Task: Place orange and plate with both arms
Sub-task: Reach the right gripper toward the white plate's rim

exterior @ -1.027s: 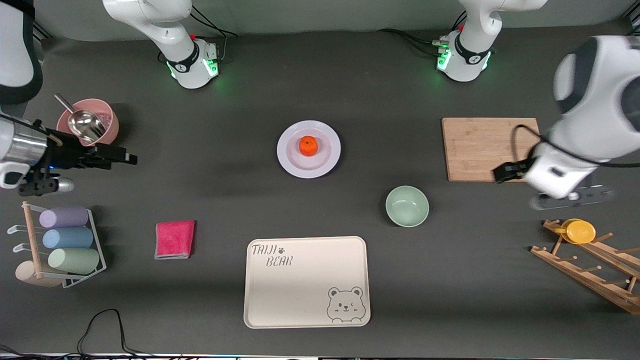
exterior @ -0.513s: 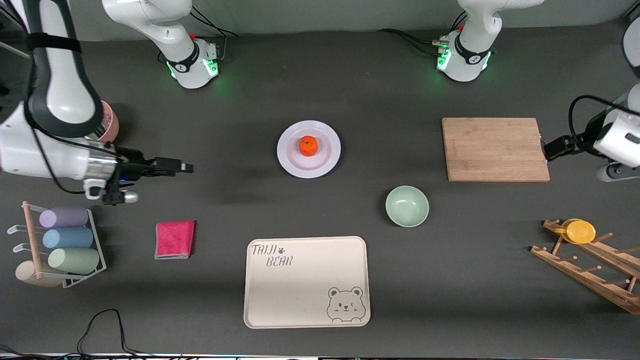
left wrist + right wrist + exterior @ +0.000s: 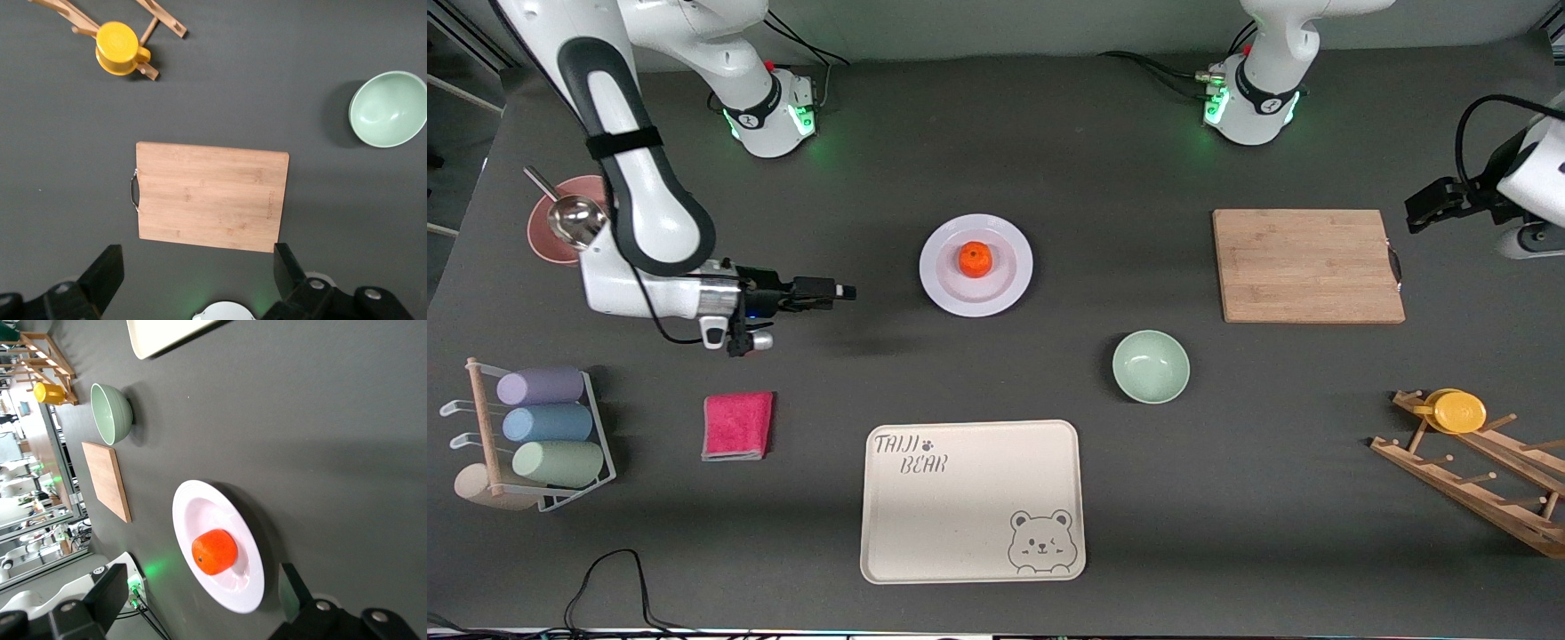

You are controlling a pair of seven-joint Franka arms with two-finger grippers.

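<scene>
The orange (image 3: 975, 259) lies in the well of the white plate (image 3: 943, 289) at the middle of the table. In the right wrist view the orange (image 3: 214, 551) and plate (image 3: 200, 510) lie just ahead, between the spread fingers. My right gripper (image 3: 843, 292) is open and empty, low over the table beside the plate on the right arm's side, pointing at it. My left gripper (image 3: 1416, 213) is open and empty, over the table's left-arm end beside the cutting board (image 3: 1307, 265). Its wrist view looks down on that board (image 3: 210, 195) past the open gripper (image 3: 198, 261).
A pale-green bowl (image 3: 1151, 366) and a cream bear tray (image 3: 972, 500) lie nearer the camera than the plate. A pink cloth (image 3: 737, 426), a cup rack (image 3: 534, 436) and a pink bowl with scoop (image 3: 560, 227) sit toward the right arm's end. A wooden rack holds a yellow cup (image 3: 1458, 412).
The right arm has swung in from the table's end toward the plate, gripper leading. The left gripper has drawn back from over the board's corner toward the table's edge. Both stayed open.
</scene>
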